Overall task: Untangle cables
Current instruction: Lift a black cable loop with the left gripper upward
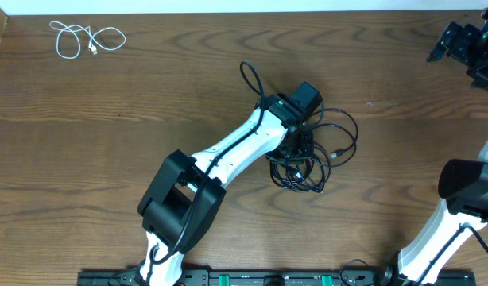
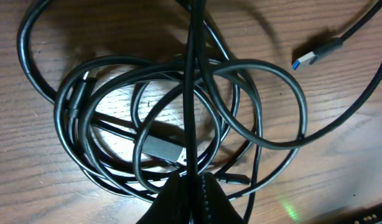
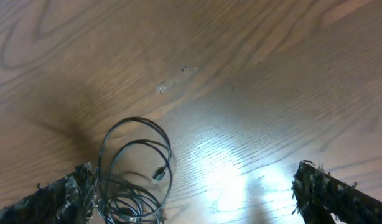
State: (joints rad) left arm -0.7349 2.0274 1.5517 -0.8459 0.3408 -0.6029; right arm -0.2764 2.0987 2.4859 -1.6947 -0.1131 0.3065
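**One strand of the black tangle held by the left fingers**

The wooden counter carries everything. The left arm reaches to mid-counter, where the left fingers are pinched shut on the strand. The right fingers, spread wide, hang over the far right corner. A white cable lies looped near the far left corner. A blue-tipped plug lies beside the tangle.

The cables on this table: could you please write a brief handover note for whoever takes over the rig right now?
Left gripper: shut on a strand of the black cables, low over the tangle mid-table.
Right gripper: open, empty, near the table's far right corner.
White cable: loosely coiled, alone at the far left corner.
Done: white lies apart from the rest.
Left: the black cords are looped together; separate them.
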